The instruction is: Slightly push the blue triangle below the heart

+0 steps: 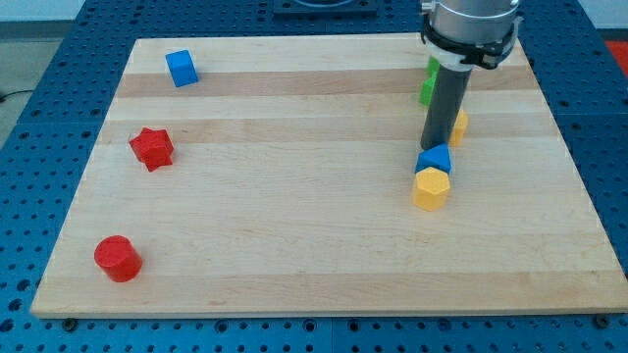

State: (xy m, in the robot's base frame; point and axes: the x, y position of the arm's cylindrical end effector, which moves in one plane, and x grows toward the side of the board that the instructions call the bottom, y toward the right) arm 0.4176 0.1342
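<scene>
The blue triangle (434, 160) lies at the board's right, touching the top of a yellow hexagon (431, 189). A yellow block (459, 126), likely the heart, sits just above and to the right of the triangle, partly hidden by my rod. My tip (430, 148) stands at the triangle's top edge, touching it or very close. A green block (429, 80) shows at the rod's left side, higher up, mostly hidden.
A blue cube (181, 69) is at the top left. A red star (152, 148) is at the left and a red cylinder (118, 259) at the bottom left. The wooden board's (294, 216) right edge is well away from the cluster.
</scene>
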